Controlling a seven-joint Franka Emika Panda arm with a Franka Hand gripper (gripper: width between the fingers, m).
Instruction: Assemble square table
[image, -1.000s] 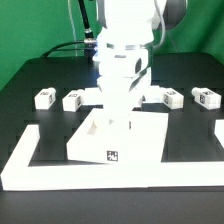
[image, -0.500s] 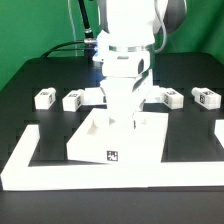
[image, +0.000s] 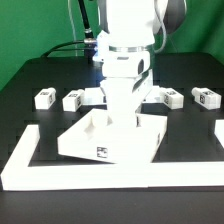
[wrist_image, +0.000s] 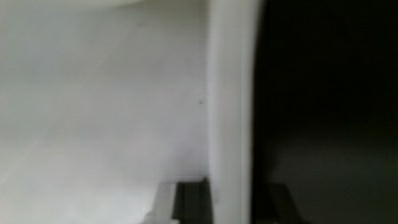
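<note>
The square table's top (image: 90, 140), a large white slab with a raised rim, lies rim-up on the black table and is turned a little askew, with a tag on its front edge. My gripper (image: 121, 118) comes straight down on its far rim and is shut on it. In the wrist view the rim (wrist_image: 235, 100) runs between my two dark fingertips (wrist_image: 189, 205), the gripper (wrist_image: 237, 206) closed around it, with the slab's inner face (wrist_image: 98, 110) to one side. Two leg blocks (image: 45, 98) (image: 73, 100) lie at the exterior view's left and two more (image: 175, 98) (image: 205, 97) at its right.
A long white L-shaped border wall (image: 110, 174) runs along the front and up the exterior view's left side, close to the slab's front edge. Another white piece (image: 219, 132) shows at the right edge. Cables hang behind the arm.
The jaws have closed on the slab's rim. The slab has swung a little, its front tag and left corner shifting toward the exterior view's left.
</note>
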